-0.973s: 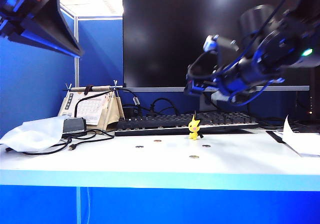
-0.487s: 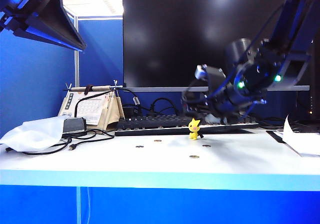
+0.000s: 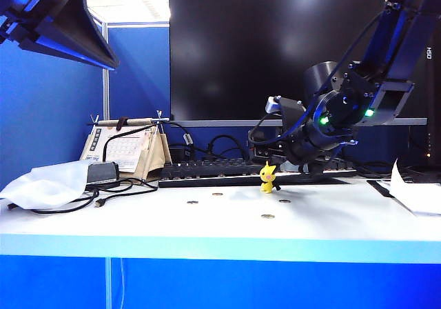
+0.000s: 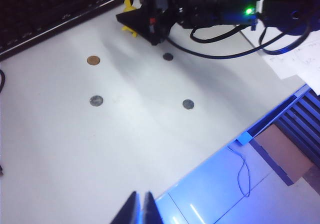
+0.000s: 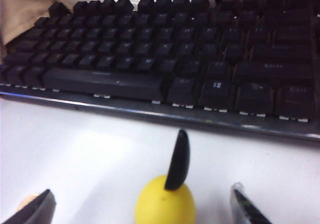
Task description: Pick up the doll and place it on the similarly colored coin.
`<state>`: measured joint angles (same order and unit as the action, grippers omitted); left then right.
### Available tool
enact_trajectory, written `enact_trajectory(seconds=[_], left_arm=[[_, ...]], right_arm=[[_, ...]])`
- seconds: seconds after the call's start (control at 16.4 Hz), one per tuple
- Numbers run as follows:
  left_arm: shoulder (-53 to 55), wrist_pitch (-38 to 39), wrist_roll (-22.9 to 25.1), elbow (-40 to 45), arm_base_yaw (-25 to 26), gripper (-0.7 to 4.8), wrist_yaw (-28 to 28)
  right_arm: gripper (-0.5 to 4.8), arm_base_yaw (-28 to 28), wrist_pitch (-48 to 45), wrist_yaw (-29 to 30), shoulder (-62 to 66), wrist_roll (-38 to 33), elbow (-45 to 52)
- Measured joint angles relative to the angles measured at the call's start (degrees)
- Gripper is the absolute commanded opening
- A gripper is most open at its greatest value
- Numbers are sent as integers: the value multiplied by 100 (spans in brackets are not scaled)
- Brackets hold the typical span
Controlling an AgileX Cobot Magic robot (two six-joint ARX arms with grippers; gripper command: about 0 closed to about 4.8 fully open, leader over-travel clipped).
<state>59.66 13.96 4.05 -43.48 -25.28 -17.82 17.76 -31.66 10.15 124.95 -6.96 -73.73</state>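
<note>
Black and wide apart, the fingertips of the right gripper [image 5: 145, 206] stand on either side of the doll [image 5: 165, 201], not yet touching it, so the grasp is about to begin and nothing is lifted. Its smooth, rounded yellow head carries one pointed black ear. In the exterior view the doll [image 3: 267, 178] stands upright on the glossy white bench [image 3: 207, 226], just in front of the black keyboard [image 3: 207, 171]. The left gripper [image 4: 140, 209] hangs well back, high over the bench's near edge, its thin tips pressed together and holding nothing. Out on the bench lie small flat round coins: three dull grey coins and the brassy coin [image 4: 93, 60], a short way from the doll. Left to do, I judge: close, lift, carry and set it on that coin.
</note>
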Motion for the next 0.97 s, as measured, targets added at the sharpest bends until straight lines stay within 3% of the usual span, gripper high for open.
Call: enact_trajectory(seconds=[0.3, 0.55, 0.73, 0.97], left_arm=[[-2, -55, -2, 0, 0, 26, 2], [-2, -55, 0, 0, 0, 26, 2], [-2, -83, -2, 0, 0, 26, 2], [-2, -109, -2, 0, 0, 26, 2]], right_arm=[[479, -2, 271, 2, 245, 0, -258], [394, -2, 308, 0, 284, -2, -286], [255, -2, 243, -2, 286, 2, -289], [236, -4, 203, -2, 286, 15, -299]])
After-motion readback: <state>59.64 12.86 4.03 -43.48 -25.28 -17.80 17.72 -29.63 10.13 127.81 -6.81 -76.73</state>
